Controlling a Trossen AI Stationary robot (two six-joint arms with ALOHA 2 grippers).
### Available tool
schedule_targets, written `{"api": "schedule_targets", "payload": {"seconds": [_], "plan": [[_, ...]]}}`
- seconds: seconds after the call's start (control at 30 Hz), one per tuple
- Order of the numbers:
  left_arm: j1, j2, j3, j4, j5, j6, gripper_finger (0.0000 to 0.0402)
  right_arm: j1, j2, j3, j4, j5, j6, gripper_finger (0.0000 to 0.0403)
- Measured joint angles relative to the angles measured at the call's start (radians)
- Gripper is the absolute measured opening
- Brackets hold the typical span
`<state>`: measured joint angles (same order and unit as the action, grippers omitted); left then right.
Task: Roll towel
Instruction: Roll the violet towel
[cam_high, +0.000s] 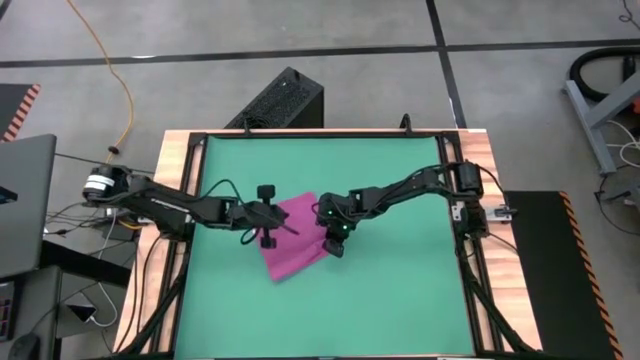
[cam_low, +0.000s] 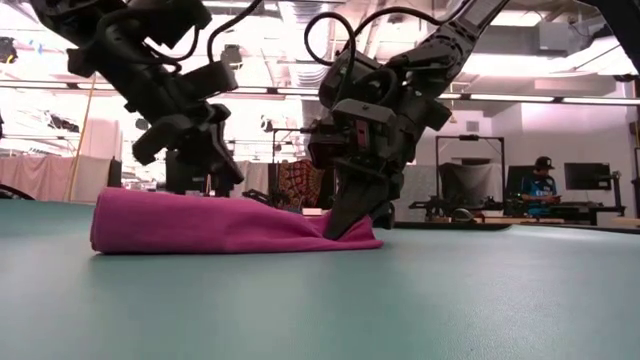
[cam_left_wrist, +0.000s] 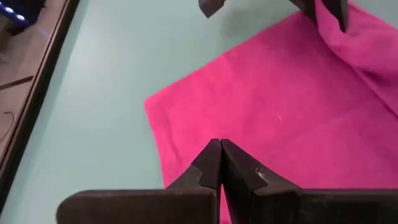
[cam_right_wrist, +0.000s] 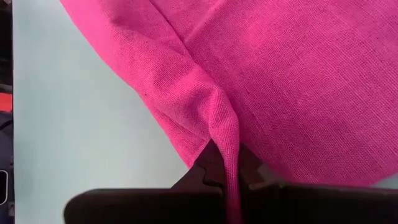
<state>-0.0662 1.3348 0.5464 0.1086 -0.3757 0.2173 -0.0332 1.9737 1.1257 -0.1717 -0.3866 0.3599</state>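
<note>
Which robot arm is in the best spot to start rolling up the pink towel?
Probably the right. The right gripper is shut on a pinched fold at the edge of the magenta-pink soft cloth towel, so it could lift and turn that edge. The left gripper is shut above the cloth, holding nothing.

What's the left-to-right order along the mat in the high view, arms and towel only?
Left arm base → left gripper, shut, above the towel's left part → towel → right gripper, shut on the towel's right edge → right arm base.
</note>
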Motion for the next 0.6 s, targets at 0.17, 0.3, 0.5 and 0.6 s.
{"api": "schedule_targets", "payload": {"seconds": [0.17,0.3,0.5,0.6], "plan": [[0.001,0.091,-0.004,0.062,0.021,0.031,0.0000,0.013,-0.063,-0.005,-0.023,0.006,-0.001,0.0013],[0.003,0.211,-0.004,0.199,0.053,0.067,0.0000,0.030,-0.094,-0.005,-0.029,0.004,0.000,0.0013],[0.023,0.342,0.005,0.270,0.085,0.062,0.0000,0.067,-0.095,-0.005,-0.061,-0.003,0.001,0.0013],[0.036,0.370,0.004,0.267,0.103,0.035,0.0000,0.080,-0.095,-0.004,-0.076,-0.010,0.020,0.0013]]}}
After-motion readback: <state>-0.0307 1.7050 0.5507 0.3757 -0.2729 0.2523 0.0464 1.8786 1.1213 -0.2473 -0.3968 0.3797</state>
